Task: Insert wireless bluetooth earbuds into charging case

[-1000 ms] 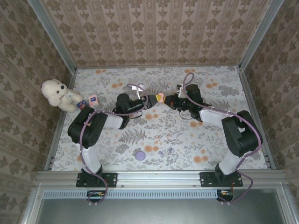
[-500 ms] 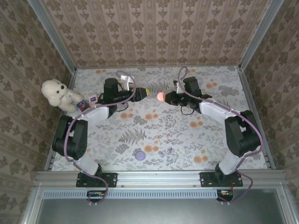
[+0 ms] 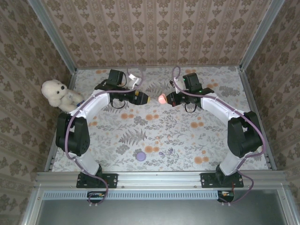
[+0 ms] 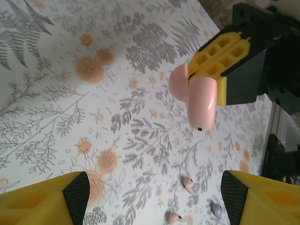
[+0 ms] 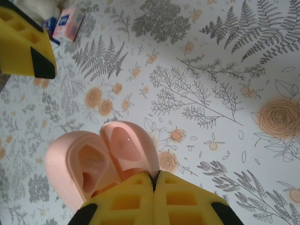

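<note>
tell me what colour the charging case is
Pale pink; the charging case shows best in the right wrist view.

Bright, even, diffuse light from above. Only faint, soft shadows on the worktop (image 3: 154,129) beneath the arms. Small glossy highlight on the pink case (image 4: 201,101) ahead of the left end effector (image 4: 154,192); another pinpoint glint on it just above the right end effector (image 5: 153,187). Yellow fingers (image 4: 37,201) at the frame's near edge slightly soft; floral print beyond them sharp. Mild wide-angle bending toward the top view's corners.
</note>
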### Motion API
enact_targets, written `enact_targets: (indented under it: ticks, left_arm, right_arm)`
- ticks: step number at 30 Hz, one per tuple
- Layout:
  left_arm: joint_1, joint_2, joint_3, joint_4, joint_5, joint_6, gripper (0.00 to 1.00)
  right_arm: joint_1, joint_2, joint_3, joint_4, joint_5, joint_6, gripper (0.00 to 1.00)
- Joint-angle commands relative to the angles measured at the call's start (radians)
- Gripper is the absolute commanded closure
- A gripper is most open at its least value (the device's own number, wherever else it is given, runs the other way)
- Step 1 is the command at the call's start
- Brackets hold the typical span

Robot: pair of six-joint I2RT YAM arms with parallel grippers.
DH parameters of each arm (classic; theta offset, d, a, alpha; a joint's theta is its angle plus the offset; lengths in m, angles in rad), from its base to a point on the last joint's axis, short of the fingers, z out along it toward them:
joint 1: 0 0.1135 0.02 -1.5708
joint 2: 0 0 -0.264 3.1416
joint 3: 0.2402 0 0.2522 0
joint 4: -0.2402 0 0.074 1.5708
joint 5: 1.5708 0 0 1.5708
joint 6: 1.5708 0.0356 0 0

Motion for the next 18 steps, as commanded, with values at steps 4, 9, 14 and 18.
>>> enact_targets:
  ticks: [4,9,14,18]
  left_arm:
    - [-0.039,0.090,0.164,-0.279,0.062,0.164,0.24]
    - [-0.066,0.162,0.247,-0.359,0.058,0.205,0.26]
    - [-0.078,0.218,0.317,-0.424,0.068,0.239,0.28]
    - [-0.079,0.252,0.363,-0.478,0.073,0.269,0.32]
  right_arm:
    - [0.025,0.012,0.030,-0.040,0.026,-0.093,1.00]
    - [0.060,0.018,0.042,-0.048,0.049,-0.110,1.00]
    - [0.081,0.023,0.054,-0.056,0.066,-0.126,1.00]
    - [0.091,0.027,0.069,-0.073,0.080,-0.141,1.00]
